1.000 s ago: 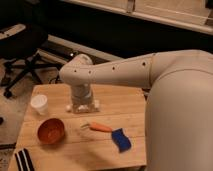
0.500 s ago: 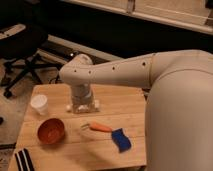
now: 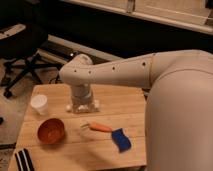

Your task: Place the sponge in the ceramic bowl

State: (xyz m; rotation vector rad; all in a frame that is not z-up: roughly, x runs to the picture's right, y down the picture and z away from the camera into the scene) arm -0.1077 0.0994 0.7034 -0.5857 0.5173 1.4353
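The tool (image 3: 82, 106) hung well above the back of the desk (image 3: 125, 102), fingers spread and nothing between them. The arm (image 3: 115, 75) blocked the space above the desk's back right. The carrot (image 3: 100, 127) lay just beside the sponge (image 3: 120, 139), crowding its left side. Bare wood separated the carrot from the ceramic bowl (image 3: 51, 131). The white cup (image 3: 39, 104) stood near the bowl's far rim, apart from it.

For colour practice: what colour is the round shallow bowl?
Reddish-brown ceramic bowl, camera view; open gripper hovers above the wooden table.
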